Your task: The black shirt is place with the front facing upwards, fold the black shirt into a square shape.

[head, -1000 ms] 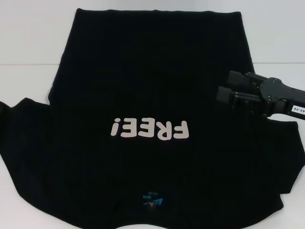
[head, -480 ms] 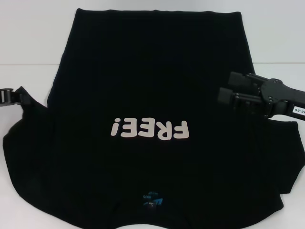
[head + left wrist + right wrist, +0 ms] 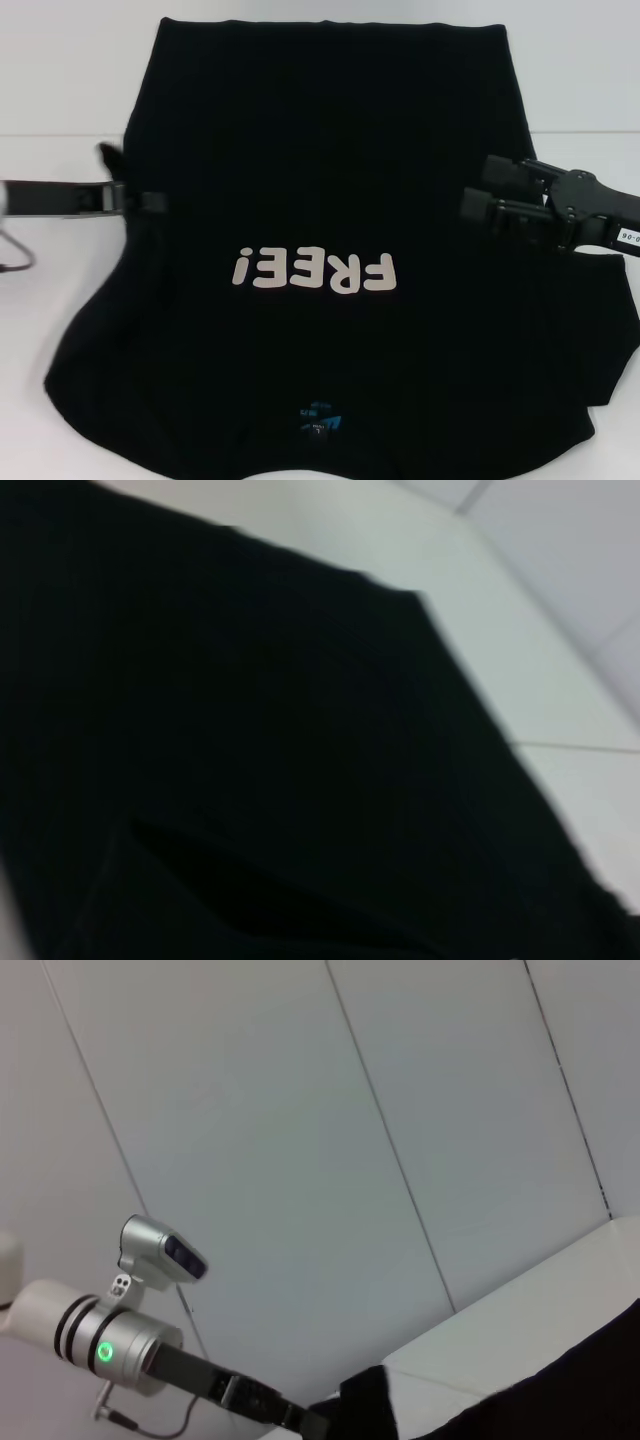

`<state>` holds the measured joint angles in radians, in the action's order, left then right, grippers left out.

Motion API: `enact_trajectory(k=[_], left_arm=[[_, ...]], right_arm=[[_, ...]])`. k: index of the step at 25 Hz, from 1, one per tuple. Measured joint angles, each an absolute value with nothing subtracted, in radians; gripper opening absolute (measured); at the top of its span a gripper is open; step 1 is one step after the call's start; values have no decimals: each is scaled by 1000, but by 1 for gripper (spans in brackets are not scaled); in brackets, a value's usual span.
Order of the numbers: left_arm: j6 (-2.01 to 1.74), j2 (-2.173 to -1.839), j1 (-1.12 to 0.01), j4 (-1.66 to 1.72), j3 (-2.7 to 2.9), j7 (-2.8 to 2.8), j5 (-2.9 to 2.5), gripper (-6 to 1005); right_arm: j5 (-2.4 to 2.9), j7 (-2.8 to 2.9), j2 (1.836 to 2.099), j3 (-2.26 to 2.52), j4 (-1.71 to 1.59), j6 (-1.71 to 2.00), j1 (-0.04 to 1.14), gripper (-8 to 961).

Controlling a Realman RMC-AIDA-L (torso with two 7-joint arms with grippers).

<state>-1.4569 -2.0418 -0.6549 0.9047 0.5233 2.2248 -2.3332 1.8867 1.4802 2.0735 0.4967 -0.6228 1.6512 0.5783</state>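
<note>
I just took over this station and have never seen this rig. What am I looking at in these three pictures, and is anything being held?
This is a two-armed robot folding a black shirt laid on a white table, "FREE!" print up, neck label nearest the robot.

The wide picture comes from the robot's head, looking down. In it the left gripper reaches in from the left side and is at the shirt's left sleeve, which is drawn in over the body; it appears to be gripping the cloth, though the fingers are hard to make out. The right gripper is above the shirt's right side, fingers apart, holding nothing.

The nearly all-black picture is the left wrist camera, close over the shirt. The last is the right wrist camera: it shows the wall, the table edge and the left arm across the shirt.
</note>
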Motion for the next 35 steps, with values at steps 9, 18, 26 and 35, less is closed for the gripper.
enact_trajectory(k=[9,18,26,35], left_arm=[[-1378,-2137,-675,848,587,2068,-2301,161],[-1433,-2122,-658,858,619,1961,-2198,377],[-1731,-2111,-614,723,631,1460,-1913,654],[-1716,-2166,-580,656,759,1047,-1918,920]], right_arm=[[1860,1550,2045,398,-622,1654,566,925],[1866,1746,1980,331,-632,1623,550,925],[2136,2186,1824,355,-634,1590,550,926],[2412,2462,1787,434,-712,1725,568,927]])
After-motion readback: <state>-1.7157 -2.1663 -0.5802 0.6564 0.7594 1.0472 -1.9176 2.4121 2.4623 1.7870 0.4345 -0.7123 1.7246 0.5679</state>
